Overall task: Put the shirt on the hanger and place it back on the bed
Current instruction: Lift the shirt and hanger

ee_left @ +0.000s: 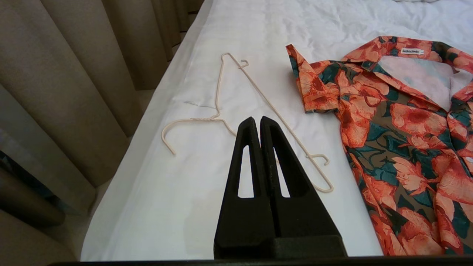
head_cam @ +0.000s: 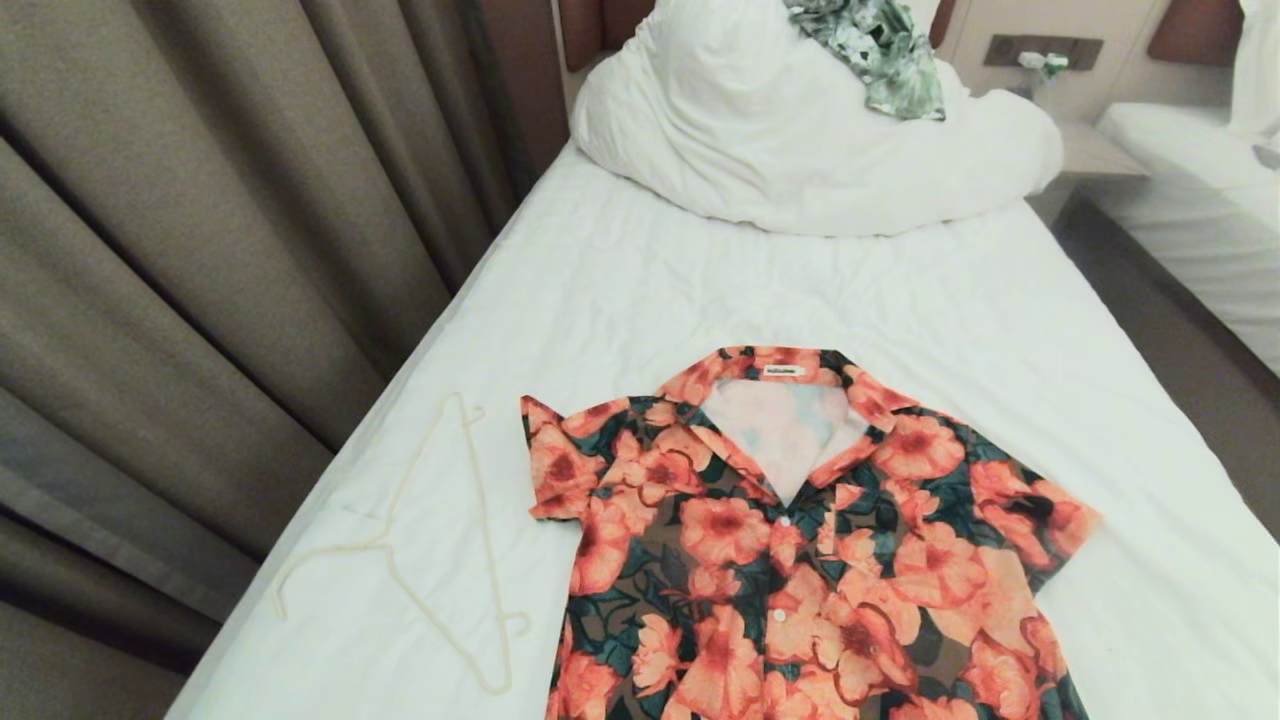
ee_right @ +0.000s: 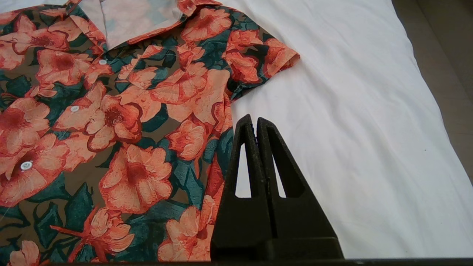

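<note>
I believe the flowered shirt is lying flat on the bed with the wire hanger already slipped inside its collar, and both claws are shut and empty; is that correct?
Not quite: the hanger is not inside the collar. The head view shows it lying bare on the bed, beside the shirt on the curtain side, apart from it. The rest holds: the shirt lies flat, and the left claw and right claw are shut and empty.
</note>
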Controlling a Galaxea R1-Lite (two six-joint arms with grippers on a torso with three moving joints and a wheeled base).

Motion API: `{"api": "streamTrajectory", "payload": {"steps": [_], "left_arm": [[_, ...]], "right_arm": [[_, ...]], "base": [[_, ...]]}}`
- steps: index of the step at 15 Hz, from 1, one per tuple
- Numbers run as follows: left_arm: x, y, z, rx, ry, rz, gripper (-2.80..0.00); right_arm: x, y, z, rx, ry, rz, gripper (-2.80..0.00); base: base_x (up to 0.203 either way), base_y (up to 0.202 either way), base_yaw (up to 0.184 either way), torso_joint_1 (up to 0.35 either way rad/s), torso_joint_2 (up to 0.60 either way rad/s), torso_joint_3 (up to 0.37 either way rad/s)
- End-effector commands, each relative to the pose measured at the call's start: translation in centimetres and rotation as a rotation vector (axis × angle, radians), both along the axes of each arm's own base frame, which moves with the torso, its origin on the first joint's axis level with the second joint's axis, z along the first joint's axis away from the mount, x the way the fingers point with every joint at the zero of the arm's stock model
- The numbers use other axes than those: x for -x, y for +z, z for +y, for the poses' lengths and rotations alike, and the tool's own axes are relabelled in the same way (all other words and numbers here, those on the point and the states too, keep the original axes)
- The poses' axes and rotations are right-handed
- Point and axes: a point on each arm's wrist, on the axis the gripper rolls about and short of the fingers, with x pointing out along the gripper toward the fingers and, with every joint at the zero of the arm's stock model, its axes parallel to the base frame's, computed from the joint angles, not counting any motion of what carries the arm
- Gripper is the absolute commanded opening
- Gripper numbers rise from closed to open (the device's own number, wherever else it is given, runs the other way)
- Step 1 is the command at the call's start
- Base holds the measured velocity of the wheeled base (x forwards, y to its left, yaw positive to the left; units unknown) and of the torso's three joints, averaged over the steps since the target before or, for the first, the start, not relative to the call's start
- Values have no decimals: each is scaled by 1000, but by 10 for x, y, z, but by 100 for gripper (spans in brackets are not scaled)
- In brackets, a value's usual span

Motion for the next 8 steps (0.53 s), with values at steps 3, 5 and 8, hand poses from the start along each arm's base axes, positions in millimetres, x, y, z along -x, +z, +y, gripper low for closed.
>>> {"api": "streamTrajectory", "payload": {"steps": [3, 5, 8], "left_arm": [[-3, -11, 0, 0, 0, 40, -280], [-3, -11, 0, 2, 0, 40, -280], [-3, -11, 0, 2, 0, 40, -280]], "right_arm": [[0, 0, 0, 0, 1, 1, -280], [0, 0, 0, 0, 1, 0, -280], [0, 0, 0, 0, 1, 1, -280]], "base": [[0, 0, 0, 0, 0, 0], [0, 0, 0, 0, 0, 0], [0, 0, 0, 0, 0, 0]]}}
